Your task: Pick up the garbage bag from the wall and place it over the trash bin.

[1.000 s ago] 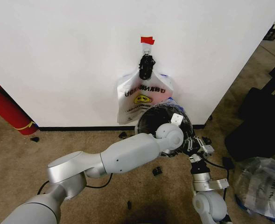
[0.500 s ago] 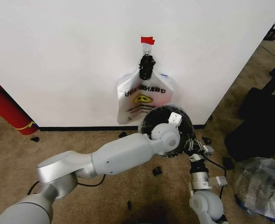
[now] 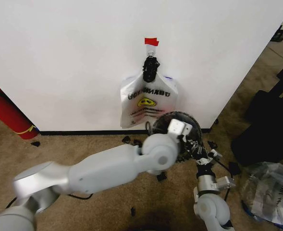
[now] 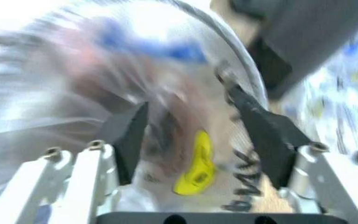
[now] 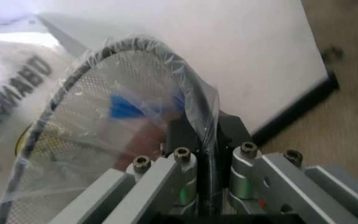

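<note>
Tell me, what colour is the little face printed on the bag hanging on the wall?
Yellow, on the white garbage bag; the head view shows it best.

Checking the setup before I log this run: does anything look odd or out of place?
Yes. The trash bin isn't standing on the carpet: the right gripper clamps its rim, holding it tilted against the wall under the hanging garbage bag. A thin clear film already covers its rim.
</note>
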Available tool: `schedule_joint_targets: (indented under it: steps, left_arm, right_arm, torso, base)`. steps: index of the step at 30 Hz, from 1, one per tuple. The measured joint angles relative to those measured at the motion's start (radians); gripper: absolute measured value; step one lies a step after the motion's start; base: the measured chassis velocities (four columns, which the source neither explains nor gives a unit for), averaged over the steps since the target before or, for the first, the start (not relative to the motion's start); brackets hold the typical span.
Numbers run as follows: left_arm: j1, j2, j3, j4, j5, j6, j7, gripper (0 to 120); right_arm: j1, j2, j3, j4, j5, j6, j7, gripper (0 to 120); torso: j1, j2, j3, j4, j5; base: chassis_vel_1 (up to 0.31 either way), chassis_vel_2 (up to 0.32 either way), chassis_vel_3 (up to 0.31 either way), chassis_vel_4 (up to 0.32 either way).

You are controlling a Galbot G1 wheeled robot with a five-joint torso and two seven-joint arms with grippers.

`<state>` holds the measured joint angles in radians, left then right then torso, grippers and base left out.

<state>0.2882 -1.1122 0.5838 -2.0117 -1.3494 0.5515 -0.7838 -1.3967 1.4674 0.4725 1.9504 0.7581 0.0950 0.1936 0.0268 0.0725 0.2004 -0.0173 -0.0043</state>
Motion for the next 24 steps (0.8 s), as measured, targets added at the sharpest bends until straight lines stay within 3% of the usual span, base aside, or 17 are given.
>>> schedule_joint_targets:
  steps: [5,7,9,13,15,17,19,22,24]
  left_arm:
    - [0.167,0.145,-0.133,-0.085,0.13,-0.101,0.132,84]
    - [0.277,0.2,-0.247,-0.144,0.191,-0.155,0.208,94]
    - [0.314,0.215,-0.294,-0.163,0.212,-0.172,0.231,97]
    - [0.539,0.257,-0.535,-0.235,0.329,-0.245,0.311,100]
    - [0.657,0.263,-0.618,-0.254,0.408,-0.286,0.338,100]
    - [0.683,0.262,-0.633,-0.257,0.427,-0.295,0.343,100]
    - [0.821,0.247,-0.695,-0.267,0.519,-0.339,0.37,100]
    - [1.03,0.165,-0.801,-0.27,0.658,-0.408,0.399,100]
    - [1.063,0.135,-0.824,-0.27,0.685,-0.424,0.401,100]
  right_arm:
    - [0.002,-0.014,-0.012,0.025,0.065,-0.063,0.052,1]
    - [0.002,-0.031,-0.018,0.036,0.119,-0.107,0.078,1]
    - [0.001,-0.038,-0.021,0.039,0.134,-0.123,0.085,1]
    - [-0.008,-0.076,-0.026,0.054,0.235,-0.243,0.113,1]
    - [-0.007,-0.093,-0.026,0.055,0.275,-0.281,0.13,1]
    - [-0.006,-0.097,-0.026,0.055,0.283,-0.286,0.135,1]
    - [0.007,-0.113,-0.026,0.049,0.326,-0.31,0.162,1]
    - [0.047,-0.139,-0.042,0.013,0.364,-0.348,0.186,1]
    - [0.062,-0.147,-0.048,0.001,0.372,-0.358,0.187,1]
  torso:
    - [0.0,0.0,0.0,0.0008,-0.0002]
    - [0.0,0.0,0.0,0.0003,-0.0001]
    - [0.0,0.0,0.0,-0.0002,-0.0001]
    - [0.0,0.0,0.0,-0.0001,-0.0001]
    - [0.0,0.0,0.0,0.0002,0.0003]
    - [0.0,0.0,0.0,0.0002,0.0002]
    - [0.0,0.0,0.0,0.0,0.0]
    - [0.0,0.0,0.0,0.0003,0.0002]
    - [0.0,0.0,0.0,0.0003,0.0002]
  base:
    - [0.0,0.0,0.0,0.0]
    - [0.0,0.0,0.0,0.0]
    - [0.0,0.0,0.0,0.0]
    - [0.0,0.0,0.0,0.0]
    - [0.0,0.0,0.0,0.0]
    - [0.0,0.0,0.0,0.0]
    - [0.0,0.0,0.0,0.0]
    - [0.0,0.0,0.0,0.0]
    - [0.0,0.0,0.0,0.0]
